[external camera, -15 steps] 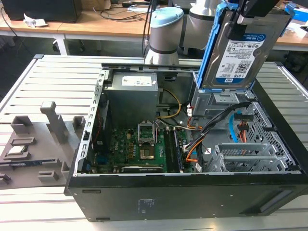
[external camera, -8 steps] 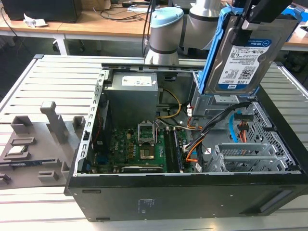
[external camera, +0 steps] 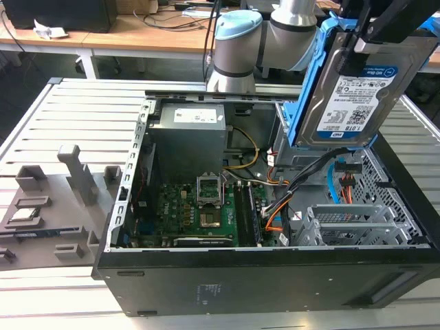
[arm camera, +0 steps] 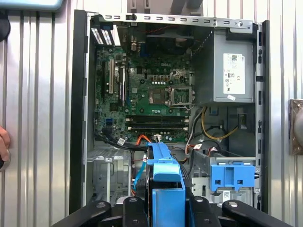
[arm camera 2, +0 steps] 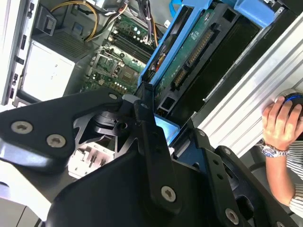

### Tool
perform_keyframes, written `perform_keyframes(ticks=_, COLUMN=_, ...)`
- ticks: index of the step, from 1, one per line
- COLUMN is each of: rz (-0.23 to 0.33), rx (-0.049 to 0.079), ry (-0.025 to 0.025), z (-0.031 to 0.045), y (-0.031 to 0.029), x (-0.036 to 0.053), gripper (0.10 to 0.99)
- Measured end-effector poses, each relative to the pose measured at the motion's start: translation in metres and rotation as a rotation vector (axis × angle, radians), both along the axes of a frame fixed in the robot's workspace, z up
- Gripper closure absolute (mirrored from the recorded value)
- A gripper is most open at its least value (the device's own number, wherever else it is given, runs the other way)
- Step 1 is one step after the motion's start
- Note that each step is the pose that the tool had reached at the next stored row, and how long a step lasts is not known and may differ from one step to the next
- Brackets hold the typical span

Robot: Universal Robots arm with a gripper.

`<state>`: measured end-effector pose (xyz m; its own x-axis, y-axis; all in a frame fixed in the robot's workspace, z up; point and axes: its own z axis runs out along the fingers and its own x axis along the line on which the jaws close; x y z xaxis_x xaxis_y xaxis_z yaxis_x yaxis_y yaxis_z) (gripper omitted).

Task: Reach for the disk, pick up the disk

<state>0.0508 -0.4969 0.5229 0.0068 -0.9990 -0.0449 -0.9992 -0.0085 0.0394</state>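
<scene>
1 disk [external camera: 354,86] clamped between gripper [external camera: 368,38] jaws, above computer case [external camera: 206,289]

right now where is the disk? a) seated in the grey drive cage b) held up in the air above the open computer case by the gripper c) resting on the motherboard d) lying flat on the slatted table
b: in the exterior view the disk hangs label-out above the open computer case, clamped at its top by the gripper.

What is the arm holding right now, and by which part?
The pincer holds the disk by its flat faces at one end, lifted above the open computer case.
</scene>
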Motion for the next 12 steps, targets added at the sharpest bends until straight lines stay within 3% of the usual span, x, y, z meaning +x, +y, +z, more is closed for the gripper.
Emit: perform_keyframes(ticks=12, rz=0.0, rx=0.0, ry=0.0, z=0.0, y=-0.0223, x=0.0, gripper=0.718)
